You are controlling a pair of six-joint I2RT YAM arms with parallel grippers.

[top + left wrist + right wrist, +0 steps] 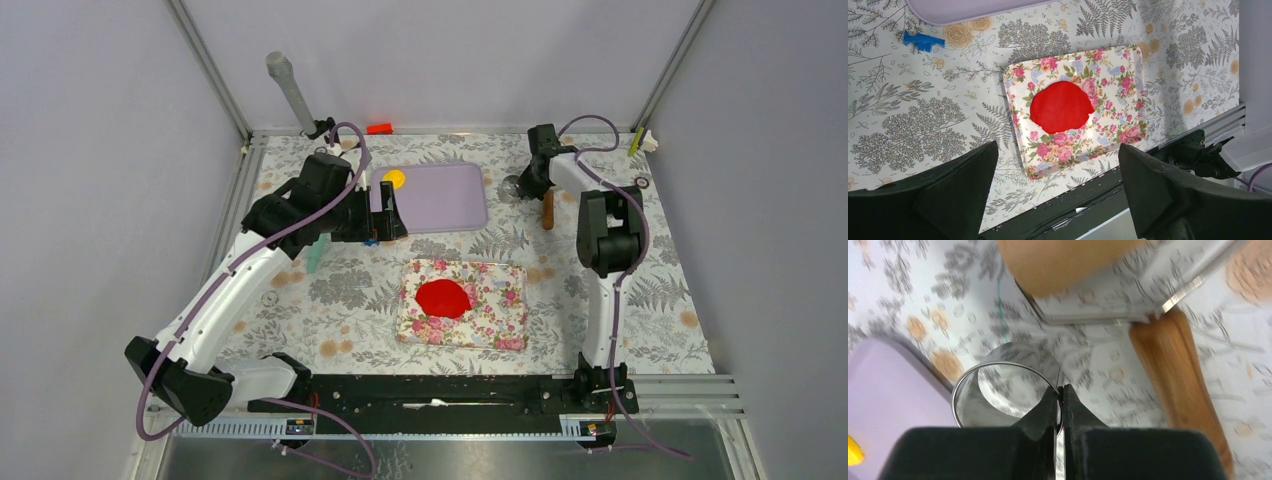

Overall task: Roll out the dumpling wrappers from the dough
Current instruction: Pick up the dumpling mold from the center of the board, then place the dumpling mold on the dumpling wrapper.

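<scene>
The dough is a flat, roundish red sheet (443, 298) lying on the floral tray (505, 325); it also shows in the left wrist view (1060, 106). A small yellow wrapper disc (395, 179) lies on the lavender tray (445, 200). No cut red disc is in view. My left gripper (388, 218) is open and empty, held above the table beside the lavender tray's left end. My right gripper (518, 186) is shut on the rim of a metal ring cutter (998, 390) at the back right.
A metal scraper with a wooden handle lies just right of the ring cutter, and shows in the right wrist view (1183, 385). A grey cylinder (290, 90) and a red-orange block (379, 128) stand at the back edge. A small blue piece (923, 41) lies near the lavender tray.
</scene>
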